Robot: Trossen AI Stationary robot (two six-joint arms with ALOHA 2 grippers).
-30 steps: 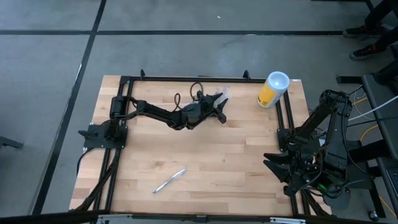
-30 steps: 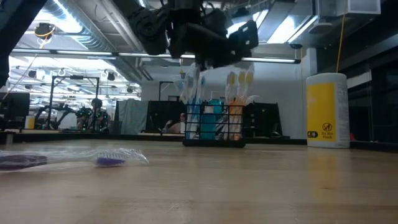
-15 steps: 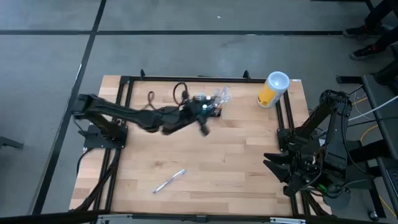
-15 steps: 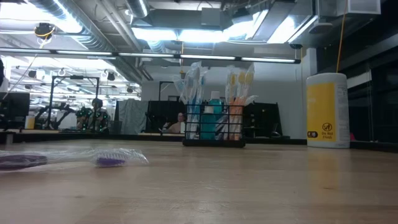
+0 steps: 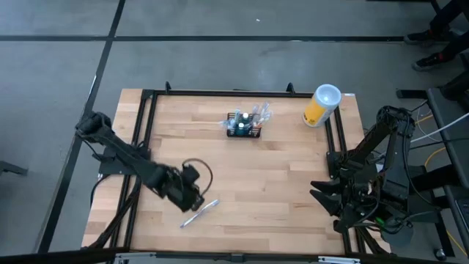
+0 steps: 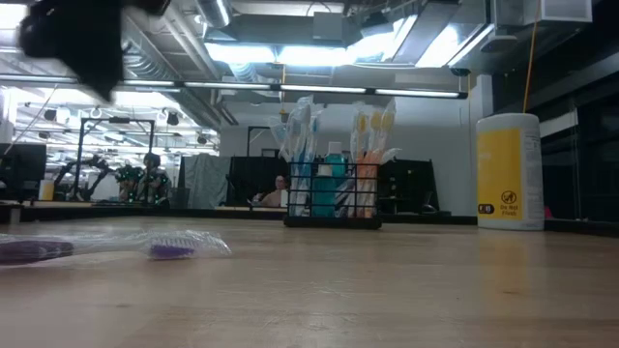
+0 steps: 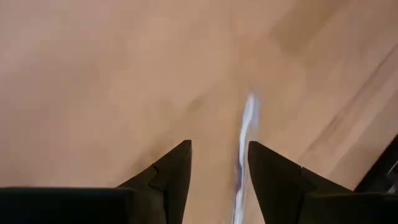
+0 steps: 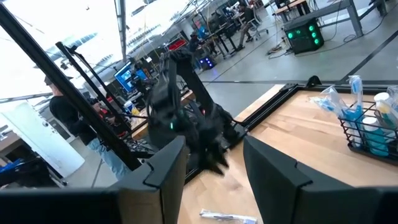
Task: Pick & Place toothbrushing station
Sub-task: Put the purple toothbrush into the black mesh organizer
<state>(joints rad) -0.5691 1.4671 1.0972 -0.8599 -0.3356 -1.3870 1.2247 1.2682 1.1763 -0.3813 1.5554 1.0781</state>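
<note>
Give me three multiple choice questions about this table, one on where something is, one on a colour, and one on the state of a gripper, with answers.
1. Where does the toothbrushing station stand?
A. at the table's far middle
B. at the near edge
C. off the table

2. What colour is the body of the canister with the white lid?
A. red
B. yellow
C. green

3. How do the left gripper's jaws stand?
A. shut on the caddy
B. shut on the canister
C. open, holding nothing

Answers: 1 A, the high view shows it near the far edge, left of the canister. 2 B, both the high and low views show a yellow body. 3 C, the left wrist view shows a gap between the jaws, above the wrapped toothbrush.
</note>
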